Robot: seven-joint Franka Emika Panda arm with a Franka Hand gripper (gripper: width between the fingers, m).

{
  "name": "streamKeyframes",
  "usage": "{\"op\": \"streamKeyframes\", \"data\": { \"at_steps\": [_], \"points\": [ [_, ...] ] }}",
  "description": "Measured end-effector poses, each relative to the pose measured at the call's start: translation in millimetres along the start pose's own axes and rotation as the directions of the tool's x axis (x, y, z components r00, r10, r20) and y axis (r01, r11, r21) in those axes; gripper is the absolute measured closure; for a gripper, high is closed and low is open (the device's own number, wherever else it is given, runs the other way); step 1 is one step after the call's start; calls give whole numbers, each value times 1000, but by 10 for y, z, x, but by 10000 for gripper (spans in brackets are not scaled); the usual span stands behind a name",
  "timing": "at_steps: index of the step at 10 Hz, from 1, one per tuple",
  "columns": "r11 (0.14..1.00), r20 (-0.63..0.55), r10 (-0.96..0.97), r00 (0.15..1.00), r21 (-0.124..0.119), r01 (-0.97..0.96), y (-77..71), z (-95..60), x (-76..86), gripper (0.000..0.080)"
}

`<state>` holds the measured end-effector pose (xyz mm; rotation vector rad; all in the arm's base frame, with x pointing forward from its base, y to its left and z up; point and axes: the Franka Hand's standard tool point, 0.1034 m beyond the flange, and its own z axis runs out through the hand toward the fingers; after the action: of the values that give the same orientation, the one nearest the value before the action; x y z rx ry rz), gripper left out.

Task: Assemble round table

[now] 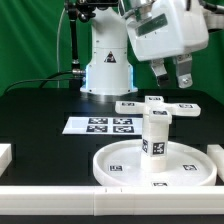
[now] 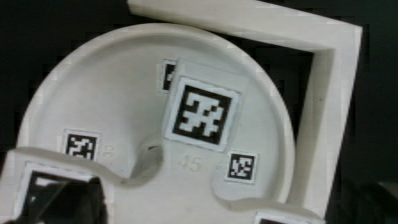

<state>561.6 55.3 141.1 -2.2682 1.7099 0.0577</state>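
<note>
Tool [image 1: 172,76] hangs spread and empty (above the cross base [image 1: 157,104]), touching nothing.

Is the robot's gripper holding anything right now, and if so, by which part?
Nothing is held: the gripper hangs open in the air above the white four-armed cross base, clear of it and of the short white cylinder leg.

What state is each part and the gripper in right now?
Round disc: flat on the table, rim up.
Cylinder leg: upright in the disc's middle.
Cross base: lies on top of the leg, level.
Gripper: open, empty, above the base.
</note>
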Motion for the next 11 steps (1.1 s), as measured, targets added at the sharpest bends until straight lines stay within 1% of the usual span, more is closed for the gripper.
{"op": "streamKeyframes", "data": {
  "at_steps": [3,4,5,6,7,8,11],
  "points": [
    [975,0,-221,975,-4,221,5,1,5,150],
    [927,18,-372,928,-42,373,32,-1,-3,150],
    [836,28,-541,841,-91,541,8,-8,-3,150],
    [753,59,-645,762,-123,646,-2,5,-16,150],
    [653,88,-739,668,-154,742,-9,23,-25,150],
    [589,100,-789,606,-160,792,-9,43,-31,150],
    [413,130,-894,430,-136,900,-6,40,-14,150]
  ]
}}
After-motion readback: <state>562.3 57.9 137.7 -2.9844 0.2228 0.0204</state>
